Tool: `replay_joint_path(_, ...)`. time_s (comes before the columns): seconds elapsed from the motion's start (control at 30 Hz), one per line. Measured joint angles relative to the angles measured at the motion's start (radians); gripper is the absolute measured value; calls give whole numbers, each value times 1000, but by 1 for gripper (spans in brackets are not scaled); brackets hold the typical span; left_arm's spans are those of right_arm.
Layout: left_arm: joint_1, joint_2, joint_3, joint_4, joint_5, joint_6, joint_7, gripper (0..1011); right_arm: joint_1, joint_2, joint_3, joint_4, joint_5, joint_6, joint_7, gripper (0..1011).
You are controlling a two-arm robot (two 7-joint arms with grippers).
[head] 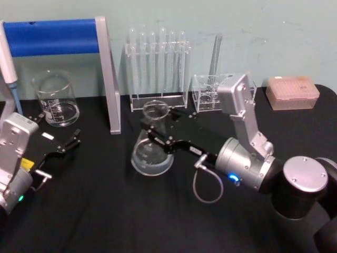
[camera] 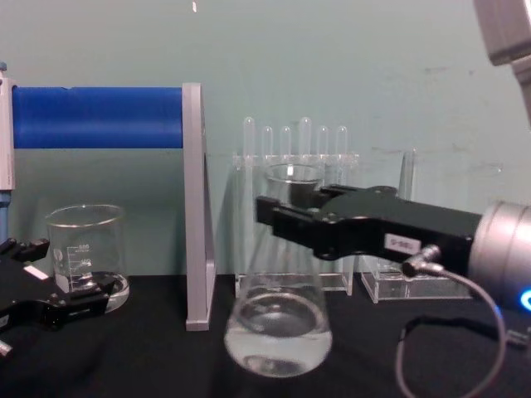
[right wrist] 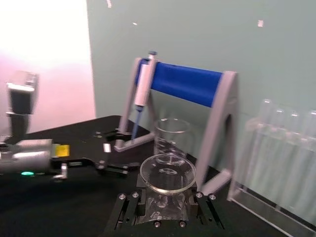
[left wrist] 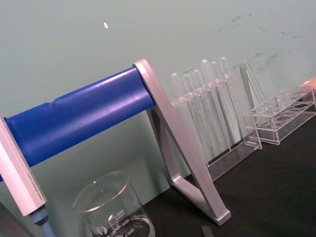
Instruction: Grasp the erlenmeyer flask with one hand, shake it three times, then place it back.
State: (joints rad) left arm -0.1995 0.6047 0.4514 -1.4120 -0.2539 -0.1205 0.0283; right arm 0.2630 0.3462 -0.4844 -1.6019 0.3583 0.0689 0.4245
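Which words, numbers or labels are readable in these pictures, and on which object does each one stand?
"500", "400", "300": white graduations on the clear cylindrical glass beaker.
Too blurred to read: the white label on the black right gripper, which clamps the clear conical erlenmeyer flask.
Too small to read: the small print on the grey stand frame.
Blurred: the yellow sticker on the silver left arm.

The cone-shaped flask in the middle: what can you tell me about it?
The flask is clear glass, with a wide round base tapering to a narrow neck and flared rim. It stands roughly upright over the black table, in front of the test-tube rack. The right gripper clasps its neck from both sides. Whether its base touches the table I cannot tell.
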Motion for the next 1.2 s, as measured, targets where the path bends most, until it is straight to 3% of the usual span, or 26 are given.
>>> replay_joint_path(0.4,0,0,0,0,0,0,0,1001,-2,-13,-57,-27,3,10,39,456)
replay_joint_path(0.6,0,0,0,0,0,0,0,1001,1,-11,-64,-30,7,11,43,457)
replay_joint_path(0.97,0,0,0,0,0,0,0,1001,11,-4,-5,3,10,11,-14,456)
replay_joint_path(1.2,0,0,0,0,0,0,0,1001,15,6,71,34,1,7,-76,456)
